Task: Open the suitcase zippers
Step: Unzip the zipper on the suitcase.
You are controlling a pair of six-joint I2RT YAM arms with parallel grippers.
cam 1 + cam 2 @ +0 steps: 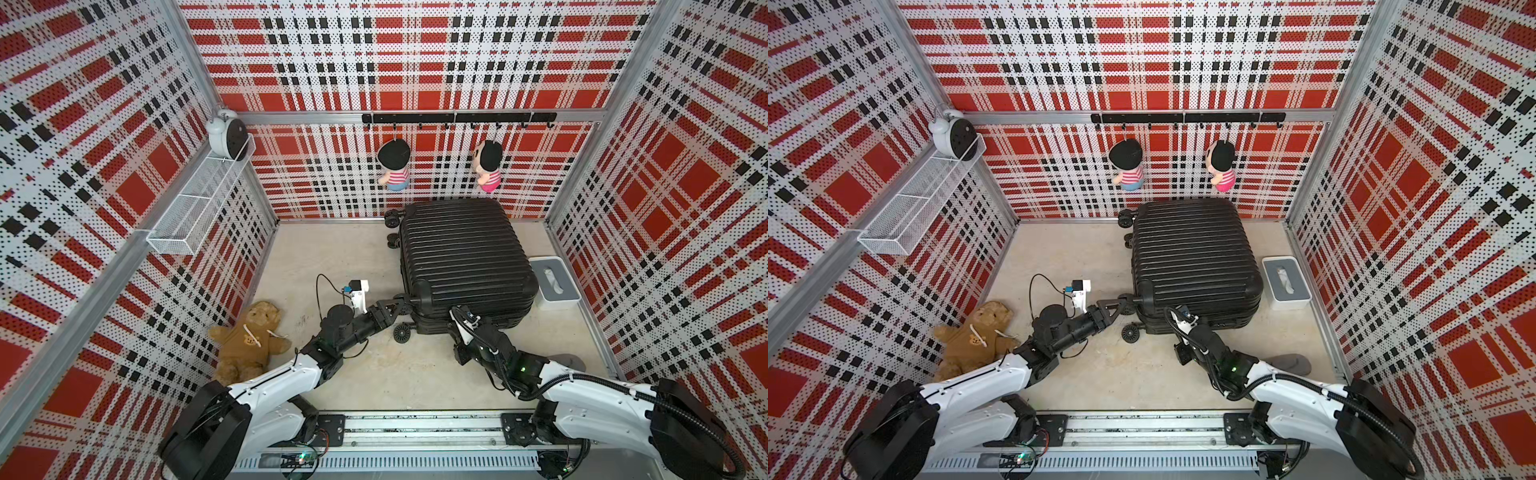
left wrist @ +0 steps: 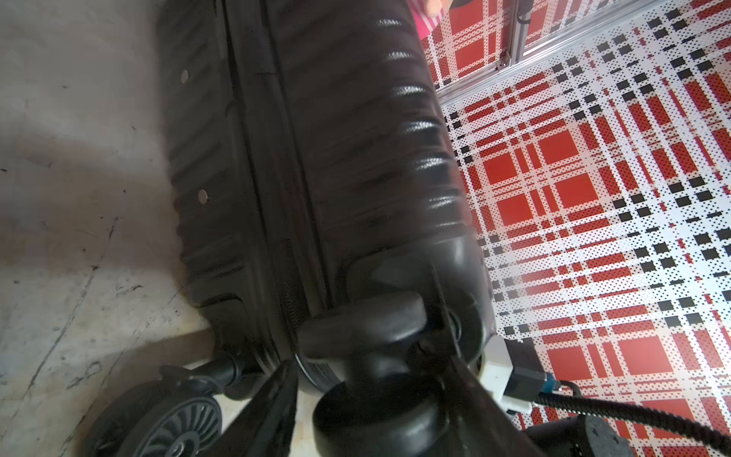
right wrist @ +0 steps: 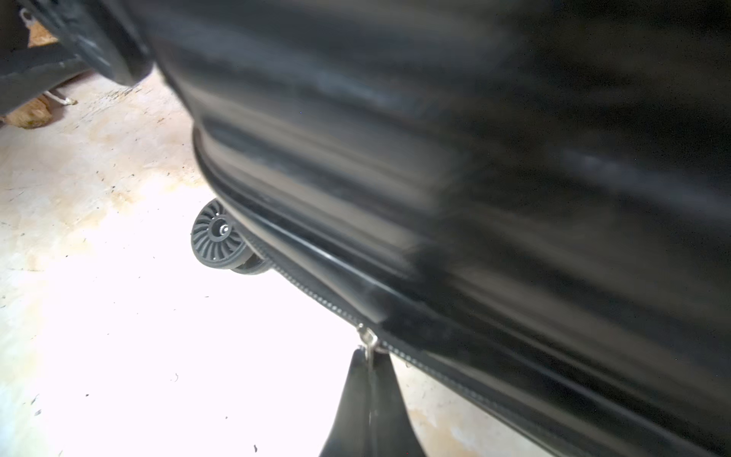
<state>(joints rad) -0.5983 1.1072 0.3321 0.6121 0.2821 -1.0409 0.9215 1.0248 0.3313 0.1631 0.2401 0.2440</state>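
The suitcase point(image 1: 465, 257) was found lying flat on the desk point(image 1: 374, 374), shell closed, directly ahead of both hands. The right hand point(image 3: 370, 358) was seen pressed together on the small metal zipper pull point(image 3: 368, 336) at the seam of the near side wall. The zippers point(image 3: 308, 294) were seen running away from it along the seam toward a spoked wheel point(image 3: 215, 237) further ahead. The left hand point(image 1: 400, 305) was set at the near corner, part-spread around a caster point(image 2: 362, 320); a firm clamp could not be confirmed. The shell was judged stiff, ribbed and glossy, so likely slippery, and no purchase was expected on the panels. The case was judged probably light enough to slide on the desk once the pull was dragged, so a brace at the caster mount was considered sensible. The pull was thin and small: a pinch deep on the tab was advised, with force kept along the track. Extra drag was to be expected at the rounded corner.
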